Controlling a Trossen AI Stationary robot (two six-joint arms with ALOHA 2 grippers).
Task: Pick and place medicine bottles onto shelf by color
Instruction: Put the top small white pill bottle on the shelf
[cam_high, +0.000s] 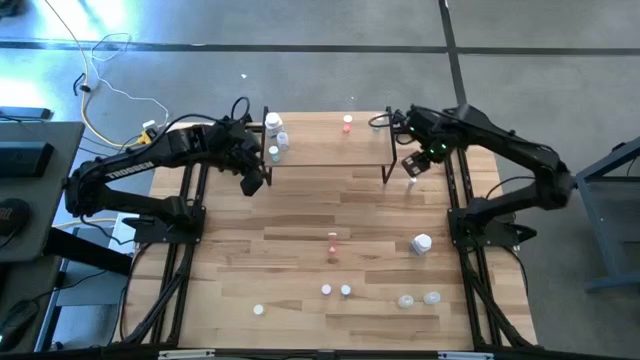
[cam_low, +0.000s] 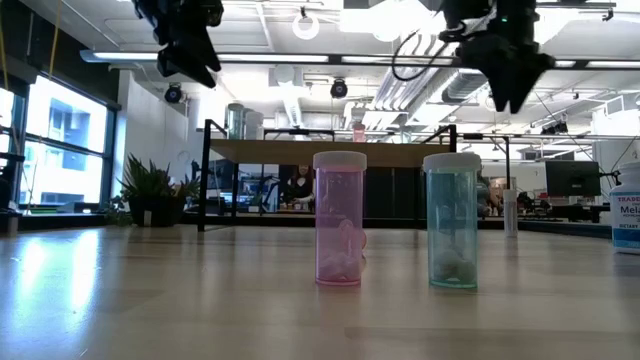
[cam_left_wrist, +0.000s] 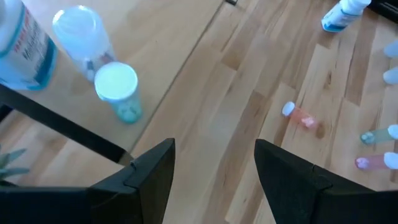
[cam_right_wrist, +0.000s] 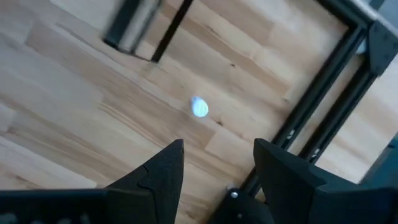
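Wooden tabletop holds tiny bottles; both grippers, left gripper and right gripper, hang open, empty. Left could bump the green bottle off the low light-wood shelf.

The left arm carries white lettering, roughly "TROSSEN". In the low view, a white bottle at the far right shows blue label text beginning "Mela"; the rest is unreadable.

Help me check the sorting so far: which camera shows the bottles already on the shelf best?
The left wrist view: three bottles stand close-up at one end of the shelf. The high view shows that white cluster plus a pink-red bottle, but tiny. The low view shows the shelf far off; the right wrist view shows none.
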